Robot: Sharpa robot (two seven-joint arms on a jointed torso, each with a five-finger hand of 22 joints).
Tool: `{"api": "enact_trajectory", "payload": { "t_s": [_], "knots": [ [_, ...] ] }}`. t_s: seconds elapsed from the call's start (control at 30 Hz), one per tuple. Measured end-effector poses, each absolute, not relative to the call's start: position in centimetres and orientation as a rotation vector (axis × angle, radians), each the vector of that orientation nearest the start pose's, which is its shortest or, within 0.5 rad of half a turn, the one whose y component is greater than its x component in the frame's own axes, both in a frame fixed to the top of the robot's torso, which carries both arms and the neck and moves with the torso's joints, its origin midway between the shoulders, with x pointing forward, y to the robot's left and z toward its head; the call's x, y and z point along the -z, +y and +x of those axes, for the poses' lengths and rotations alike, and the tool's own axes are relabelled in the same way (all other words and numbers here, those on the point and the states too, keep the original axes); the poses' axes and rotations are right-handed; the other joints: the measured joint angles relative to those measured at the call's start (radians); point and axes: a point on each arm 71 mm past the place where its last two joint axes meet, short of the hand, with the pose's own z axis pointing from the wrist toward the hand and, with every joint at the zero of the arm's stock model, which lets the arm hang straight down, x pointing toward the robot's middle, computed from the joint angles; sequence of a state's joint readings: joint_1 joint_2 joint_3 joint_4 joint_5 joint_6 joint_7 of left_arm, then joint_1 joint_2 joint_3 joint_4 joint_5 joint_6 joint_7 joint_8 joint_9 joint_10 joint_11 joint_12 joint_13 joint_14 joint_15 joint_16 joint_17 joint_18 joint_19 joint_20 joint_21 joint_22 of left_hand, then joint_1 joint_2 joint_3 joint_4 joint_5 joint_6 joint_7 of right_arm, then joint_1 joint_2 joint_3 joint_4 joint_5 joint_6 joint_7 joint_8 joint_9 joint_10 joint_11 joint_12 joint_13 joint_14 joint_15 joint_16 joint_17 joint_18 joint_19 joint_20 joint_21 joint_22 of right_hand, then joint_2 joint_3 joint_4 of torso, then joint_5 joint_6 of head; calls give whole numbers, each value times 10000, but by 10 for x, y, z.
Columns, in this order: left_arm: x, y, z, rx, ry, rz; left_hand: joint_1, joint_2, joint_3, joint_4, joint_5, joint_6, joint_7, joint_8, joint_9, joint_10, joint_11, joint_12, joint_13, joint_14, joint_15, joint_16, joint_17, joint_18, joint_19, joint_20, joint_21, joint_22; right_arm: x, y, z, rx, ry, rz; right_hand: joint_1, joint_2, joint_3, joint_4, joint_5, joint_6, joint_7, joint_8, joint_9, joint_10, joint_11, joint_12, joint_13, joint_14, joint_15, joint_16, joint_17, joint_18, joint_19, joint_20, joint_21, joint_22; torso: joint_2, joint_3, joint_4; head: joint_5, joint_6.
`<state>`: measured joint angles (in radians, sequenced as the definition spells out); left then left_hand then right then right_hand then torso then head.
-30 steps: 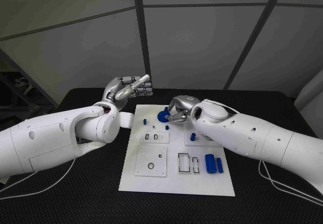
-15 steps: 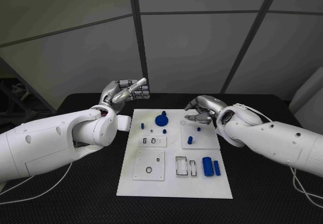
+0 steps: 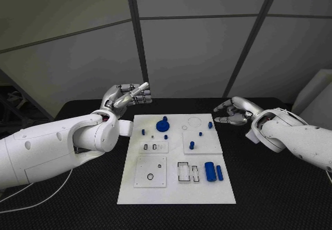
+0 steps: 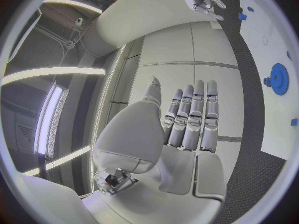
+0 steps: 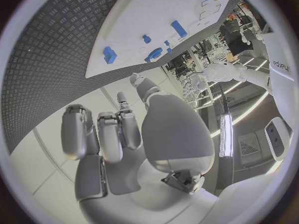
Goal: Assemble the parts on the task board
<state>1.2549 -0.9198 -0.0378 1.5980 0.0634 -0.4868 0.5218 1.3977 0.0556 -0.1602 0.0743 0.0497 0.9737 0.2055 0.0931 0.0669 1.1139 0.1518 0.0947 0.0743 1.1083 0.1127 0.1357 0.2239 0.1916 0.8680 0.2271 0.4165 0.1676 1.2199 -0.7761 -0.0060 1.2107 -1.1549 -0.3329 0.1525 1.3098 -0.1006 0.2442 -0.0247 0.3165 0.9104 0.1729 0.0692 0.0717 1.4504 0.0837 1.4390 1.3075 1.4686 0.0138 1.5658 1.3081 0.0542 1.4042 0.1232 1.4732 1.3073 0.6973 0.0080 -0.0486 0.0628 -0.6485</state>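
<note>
Assembly partly done, both hands off the board.

On the board (image 3: 176, 191) a gear (image 3: 162, 126) and small pegs stand; two cylinders (image 3: 213, 171) lie loose. Left hand (image 3: 128, 96) and right hand (image 3: 234, 110) hover empty, fingers loosely apart.

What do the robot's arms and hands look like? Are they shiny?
Both arms are smooth, rounded white shells with small dark holes. A thin white cable hangs under the left arm. The left hand and right hand are shiny silver metal with jointed fingers.
</note>
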Motion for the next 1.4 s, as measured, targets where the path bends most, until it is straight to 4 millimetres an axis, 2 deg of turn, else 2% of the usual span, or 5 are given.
{"api": "enact_trajectory", "payload": {
  "t_s": [0.17, 0.27, 0.8, 1.0, 1.4],
  "knots": [
    [141, 239, 487, 14685, 11696, -11048, 0, 0, 0, 0, 0, 0, 0, 0, 0, 0, 0, 0, 0, 35, -35, 0, 0, 0, 0, 0, 0, 0, 177, -264, 549, -7501, 15844, 1170, -1, 0, -27, -27, 40, -89, 6, -36, -15, -37, 37, 0, 0, 0, 0, 0, -1, -1, 0, 0, 0, 0, 22, 38, 12, 1, -4],
    [142, 239, 488, 14671, 11703, -11063, 0, 0, 0, 0, 0, 0, 0, 0, 0, 0, 0, 0, -1, 35, -35, 0, 0, 0, 0, 0, 0, 0, 179, -264, 550, -7512, 15904, 1202, -3, -3, -27, -27, 40, -142, 23, -36, -15, -37, 37, 0, 0, 0, 0, 0, -1, 0, 0, 0, 0, 0, 33, 45, 19, 1, -39],
    [142, 239, 488, 14683, 11712, -11066, -1, -1, 0, 0, 0, 0, 0, 0, 1, -1, 1, 0, -2, 34, -36, 0, 8, 0, 0, 0, 0, 2, 189, -255, 555, -7517, 16485, 915, 36, 36, -27, -27, 90, -157, 8, -35, -23, -36, 37, -40, 0, 0, 1, 0, -3, 0, -34, 36, -37, 7, 33, 46, 26, -37, -156],
    [142, 240, 488, 14686, 11714, -11066, -1, -1, 0, 0, 0, 0, 0, 0, 1, -1, 1, 0, -3, 34, -36, 0, 8, 0, 0, 0, 0, 2, 193, -253, 556, -7442, 16718, 781, 36, 36, -55, -55, 127, -157, 8, -35, -22, -35, 37, -40, 0, 0, 1, 0, -3, -1, -34, 36, -37, 7, 33, 46, 26, -4, -166],
    [142, 239, 488, 14695, 11718, -11064, -1, -1, 0, 0, 0, 0, 0, 0, 1, -1, 1, 0, -3, 34, -36, 0, 7, 0, 0, 0, 0, -6, 203, -248, 555, -7358, 17109, 624, 36, 36, -95, -14, 126, -157, 8, -35, -2, -35, 37, -40, 0, 0, 2, 0, -4, 0, -34, 35, -37, 5, 33, 52, 26, 34, -271]
  ]
}}
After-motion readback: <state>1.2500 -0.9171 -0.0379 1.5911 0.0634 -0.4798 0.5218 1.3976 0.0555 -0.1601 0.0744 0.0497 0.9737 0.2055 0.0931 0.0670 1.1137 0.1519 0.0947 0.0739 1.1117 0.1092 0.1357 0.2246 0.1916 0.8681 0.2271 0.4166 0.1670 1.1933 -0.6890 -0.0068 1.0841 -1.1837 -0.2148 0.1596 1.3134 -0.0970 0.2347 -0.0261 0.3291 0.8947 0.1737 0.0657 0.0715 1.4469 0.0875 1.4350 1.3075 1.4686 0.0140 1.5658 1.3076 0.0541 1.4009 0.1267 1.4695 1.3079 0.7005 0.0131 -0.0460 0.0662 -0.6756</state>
